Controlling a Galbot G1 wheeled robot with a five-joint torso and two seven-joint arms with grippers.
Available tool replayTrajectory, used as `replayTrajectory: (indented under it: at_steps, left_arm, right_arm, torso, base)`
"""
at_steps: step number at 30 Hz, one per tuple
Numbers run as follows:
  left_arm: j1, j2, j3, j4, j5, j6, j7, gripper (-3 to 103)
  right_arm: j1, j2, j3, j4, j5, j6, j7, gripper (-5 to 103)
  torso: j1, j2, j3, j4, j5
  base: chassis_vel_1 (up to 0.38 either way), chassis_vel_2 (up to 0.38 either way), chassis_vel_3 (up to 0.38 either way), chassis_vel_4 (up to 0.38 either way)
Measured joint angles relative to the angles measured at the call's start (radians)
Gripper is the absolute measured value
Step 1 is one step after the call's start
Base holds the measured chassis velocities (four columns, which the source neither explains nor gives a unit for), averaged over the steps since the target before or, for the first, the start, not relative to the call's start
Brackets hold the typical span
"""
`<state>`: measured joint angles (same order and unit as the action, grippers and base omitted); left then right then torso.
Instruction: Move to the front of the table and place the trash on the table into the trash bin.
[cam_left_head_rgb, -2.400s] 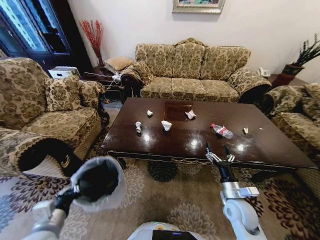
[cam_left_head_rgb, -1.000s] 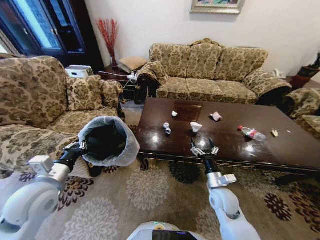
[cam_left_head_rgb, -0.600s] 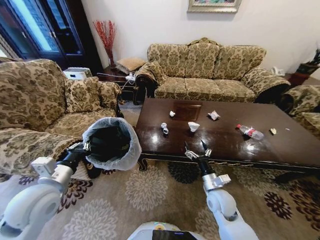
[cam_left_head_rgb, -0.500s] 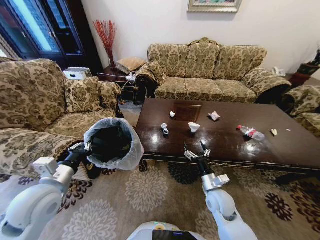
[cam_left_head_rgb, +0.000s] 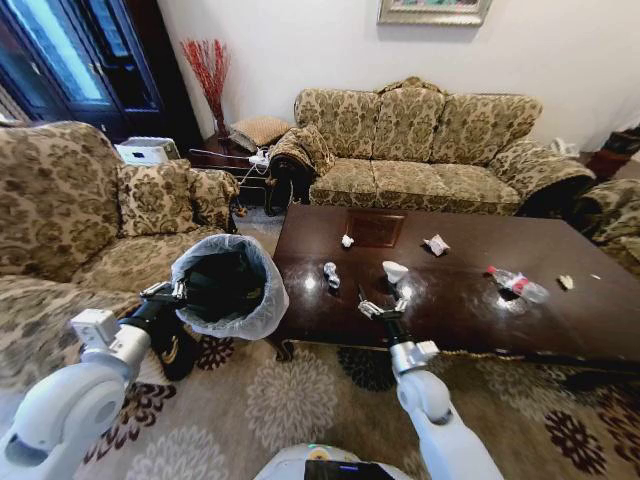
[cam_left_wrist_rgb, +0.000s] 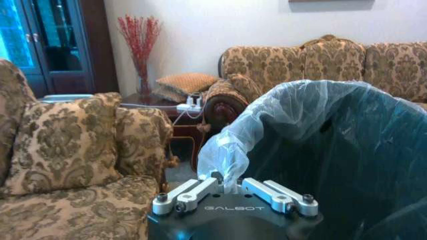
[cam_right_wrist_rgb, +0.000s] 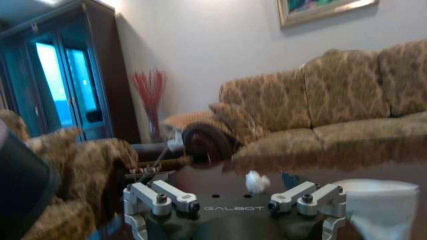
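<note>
The dark glossy table (cam_left_head_rgb: 470, 310) stands just ahead of me. On it lie the trash items: white paper wads (cam_left_head_rgb: 395, 271) (cam_left_head_rgb: 331, 274) (cam_left_head_rgb: 347, 241) (cam_left_head_rgb: 436, 244), a crushed clear bottle with a red label (cam_left_head_rgb: 518, 284) and a small yellowish scrap (cam_left_head_rgb: 566, 282). My right gripper (cam_left_head_rgb: 380, 303) is open over the table's near edge, just short of the nearest wad (cam_right_wrist_rgb: 373, 200). My left gripper (cam_left_head_rgb: 165, 293) is shut on the bag-lined rim of the trash bin (cam_left_head_rgb: 225, 285), holding it up left of the table. The left wrist view shows the fingers (cam_left_wrist_rgb: 200, 190) pinching the bag at the bin's (cam_left_wrist_rgb: 333, 150) rim.
A patterned sofa (cam_left_head_rgb: 420, 140) stands behind the table, an armchair (cam_left_head_rgb: 90, 210) on my left and another seat (cam_left_head_rgb: 615, 215) at the right edge. A side table with a power strip (cam_left_head_rgb: 255, 160) sits in the far left corner. Patterned carpet (cam_left_head_rgb: 300, 400) lies under me.
The whole view has shifted, so the camera has moved and the table now looks closer. My right gripper now reaches over the table's near edge. The left gripper still holds the bin.
</note>
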<state>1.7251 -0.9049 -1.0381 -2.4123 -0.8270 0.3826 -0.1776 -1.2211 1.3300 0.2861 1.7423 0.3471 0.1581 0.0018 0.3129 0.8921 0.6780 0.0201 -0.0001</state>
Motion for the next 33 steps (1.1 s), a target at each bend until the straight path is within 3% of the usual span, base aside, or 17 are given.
replayTrajectory:
  at_steps: [8,19,32,33]
  left_arm:
    - [0.005,0.020,0.011,-0.002,0.000,-0.001,-0.005,1]
    - [-0.011,0.042,0.057,0.021,-0.008,-0.048,-0.013,1]
    - [-0.033,0.058,0.086,0.048,-0.017,-0.051,-0.007,1]
    - [-0.035,0.058,0.088,0.050,-0.017,-0.051,-0.006,1]
  right_arm:
    - [0.163,0.083,-0.101,-0.234,-0.011,-0.006,0.006,100]
    - [0.245,0.163,-0.136,-0.369,0.022,-0.025,0.028,100]
    - [0.322,0.221,-0.144,-0.477,-0.008,-0.024,0.054,103]
    - [0.334,0.228,-0.142,-0.492,-0.014,-0.023,0.055,100]
  torso:
    - [-0.003,0.001,-0.001,0.0007,-0.0002]
    - [-0.001,0.000,-0.001,0.0001,0.0001]
    - [-0.002,0.000,-0.001,0.0001,0.0000]
    - [-0.002,0.000,-0.001,0.0002,0.0000]
  base:
    - [0.034,-0.012,-0.011,0.021]
    - [0.007,-0.001,-0.004,0.005]
    - [0.000,0.000,0.000,0.000]
    - [0.000,0.000,0.000,0.000]
